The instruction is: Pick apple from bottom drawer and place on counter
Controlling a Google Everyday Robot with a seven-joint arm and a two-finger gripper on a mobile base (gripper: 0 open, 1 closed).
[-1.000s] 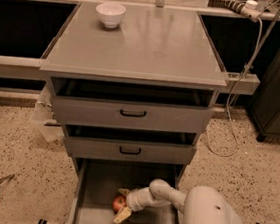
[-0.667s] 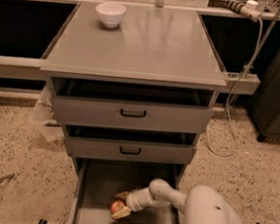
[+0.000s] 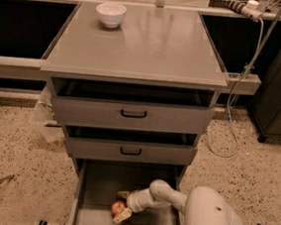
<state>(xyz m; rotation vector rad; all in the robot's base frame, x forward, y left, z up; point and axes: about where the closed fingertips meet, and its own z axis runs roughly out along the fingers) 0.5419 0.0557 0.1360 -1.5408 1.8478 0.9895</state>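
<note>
The small red apple (image 3: 117, 208) lies on the floor of the open bottom drawer (image 3: 98, 185), toward its front. My gripper (image 3: 122, 206) reaches into the drawer from the right. One finger is behind the apple and one in front, still open around it. The apple still rests low in the drawer. The grey counter (image 3: 152, 46) tops the cabinet above.
A white bowl (image 3: 110, 14) stands at the counter's back left. The two upper drawers (image 3: 133, 115) are slightly pulled out and overhang the bottom one. My white arm (image 3: 209, 221) fills the lower right. A cable (image 3: 241, 94) hangs at the right of the cabinet.
The fingers have drawn in only slightly around the apple, and the apple has shifted slightly toward the drawer's front. The arm has barely moved.
</note>
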